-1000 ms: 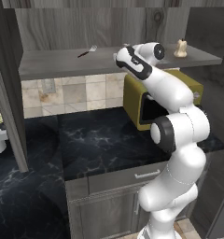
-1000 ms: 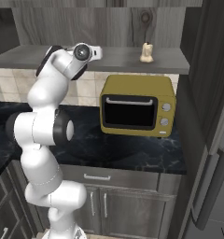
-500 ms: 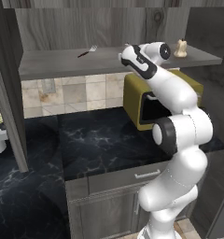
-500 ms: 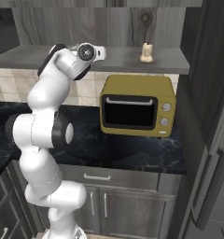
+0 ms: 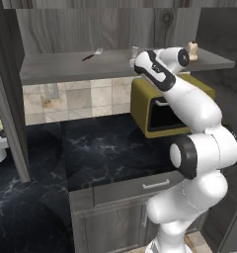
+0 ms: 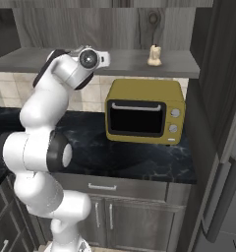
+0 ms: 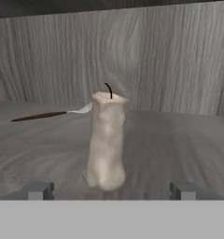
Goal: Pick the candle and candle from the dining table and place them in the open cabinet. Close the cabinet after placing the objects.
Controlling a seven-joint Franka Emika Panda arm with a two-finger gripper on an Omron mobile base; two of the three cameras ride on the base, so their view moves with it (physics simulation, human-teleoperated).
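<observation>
Here, on the far left of the cabinet [image 5: 115, 64] shelf, a fork [image 5: 92, 54] lies flat with a dark handle; in the hand view it sits behind and left of the nearer candle [image 7: 106, 141]. That candle stands upright on the shelf, black wick up, between the two finger tips of the gripper [image 7: 111, 190] but touching neither; the jaws are spread wide and hold nothing. Farther right on the shelf a second candle [image 6: 155, 55] stands upright, well apart. Below it the yellow microwave [image 6: 144, 111] sits on the black marbled counter [image 6: 139, 157].
</observation>
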